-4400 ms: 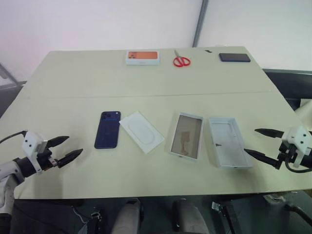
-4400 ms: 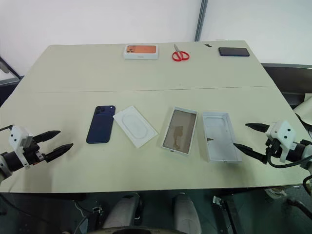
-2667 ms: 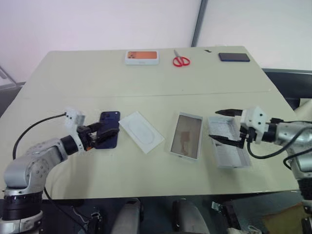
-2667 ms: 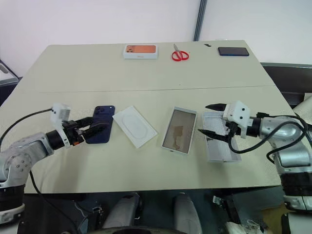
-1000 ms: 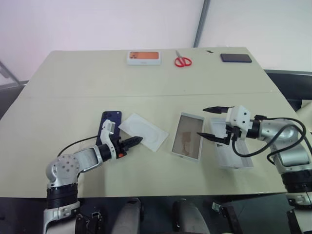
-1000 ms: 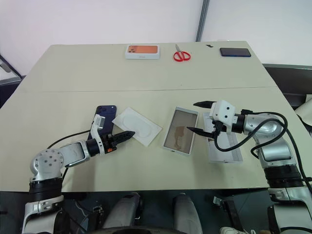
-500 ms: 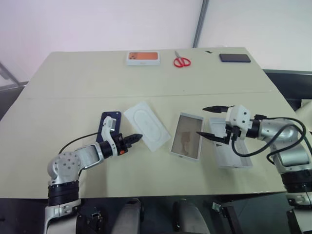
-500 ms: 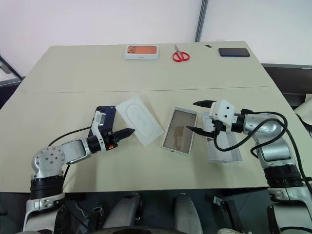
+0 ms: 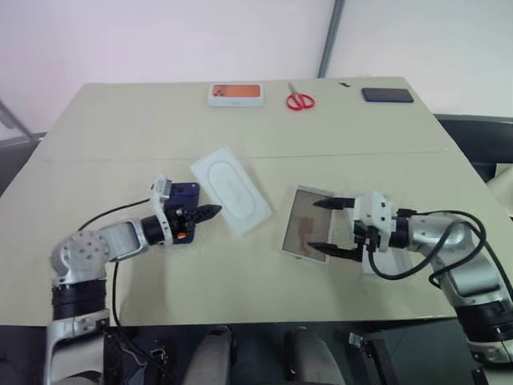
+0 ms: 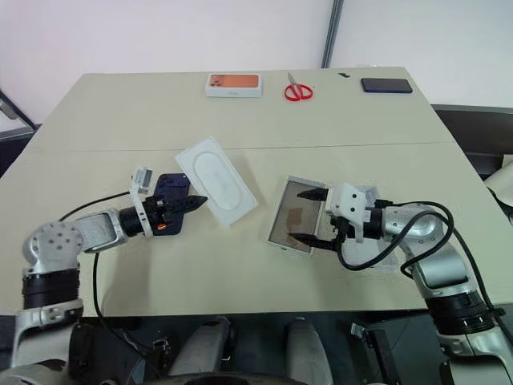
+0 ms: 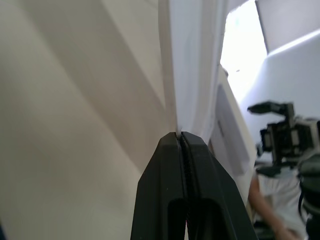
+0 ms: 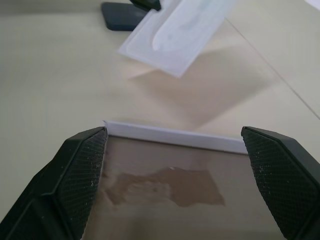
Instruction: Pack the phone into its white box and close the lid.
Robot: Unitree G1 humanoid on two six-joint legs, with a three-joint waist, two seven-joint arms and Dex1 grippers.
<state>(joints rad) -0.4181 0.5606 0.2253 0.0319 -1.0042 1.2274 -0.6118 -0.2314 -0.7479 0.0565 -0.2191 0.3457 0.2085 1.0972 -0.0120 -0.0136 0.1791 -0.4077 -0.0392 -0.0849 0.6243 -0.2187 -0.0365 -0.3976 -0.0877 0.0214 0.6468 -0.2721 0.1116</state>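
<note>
Left eye view shows the left end effector (image 9: 210, 212) pinched shut on the long left edge of the flat white insert card (image 9: 231, 188), which hangs tilted off the worktop (image 9: 112, 128) beside the phone (image 9: 187, 192). The left wrist view confirms it: the black fingers (image 11: 184, 165) meet on the card's thin edge. My reading is that the card is being cleared aside so that nothing lies between the phone and its tray.

The phone lies back up on the worktop, partly hidden by the left wrist, not gripped. The white box (image 9: 304, 231) sits near the middle with its tan floor showing and nothing in it. The right end effector (image 9: 328, 229) stands wide, both fingers reaching in over the tray's right long side; the right wrist view shows the tray's wall (image 12: 175, 136) between the two spread tips, which are not visibly pressing on it. The hand is still moving, well above the tray. The lid (image 10: 373, 192) lies just behind the right wrist, mostly hidden.

Orange-pictured box (image 9: 235, 94), red scissors (image 9: 300, 100) and a small dark rectangle (image 9: 387, 95) sit along the far edge, well apart.
</note>
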